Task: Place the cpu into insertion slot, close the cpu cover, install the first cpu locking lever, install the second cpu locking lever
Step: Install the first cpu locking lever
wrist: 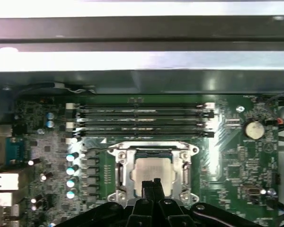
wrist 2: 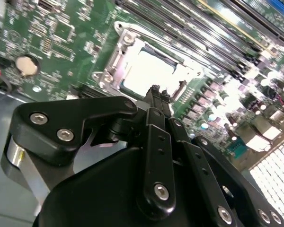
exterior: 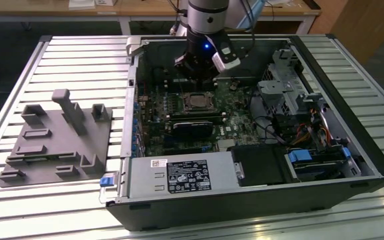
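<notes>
First wrist view, gripper (wrist: 151, 182) closed near cpu (wrist: 154, 168)

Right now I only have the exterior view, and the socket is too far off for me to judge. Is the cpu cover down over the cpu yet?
Observer: It looks so. In both wrist views the cpu cover lies flat around the cpu, and its window frames the chip's metal top.
Operator: And where is the tool tip?
Observer: The tool has its fingers shut with nothing between them. In both wrist views its tip lines up with one edge of the cpu. I cannot tell whether it touches.
</notes>
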### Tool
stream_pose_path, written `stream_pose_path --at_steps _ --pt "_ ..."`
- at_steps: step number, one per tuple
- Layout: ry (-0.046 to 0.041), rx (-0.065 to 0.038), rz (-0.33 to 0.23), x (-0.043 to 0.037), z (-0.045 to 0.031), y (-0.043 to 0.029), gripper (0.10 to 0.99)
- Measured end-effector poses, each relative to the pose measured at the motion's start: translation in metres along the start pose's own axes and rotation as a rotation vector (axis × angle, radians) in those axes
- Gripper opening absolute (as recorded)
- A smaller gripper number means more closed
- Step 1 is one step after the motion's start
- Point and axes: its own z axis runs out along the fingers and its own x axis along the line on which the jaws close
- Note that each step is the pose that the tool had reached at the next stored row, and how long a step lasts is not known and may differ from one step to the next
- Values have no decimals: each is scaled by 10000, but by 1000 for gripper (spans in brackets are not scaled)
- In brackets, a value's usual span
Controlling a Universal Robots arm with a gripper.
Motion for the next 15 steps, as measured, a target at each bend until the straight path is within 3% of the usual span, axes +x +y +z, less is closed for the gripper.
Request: stream_pose_path --at_steps 15 --pt "-6 0 1 406 5 -10 106"
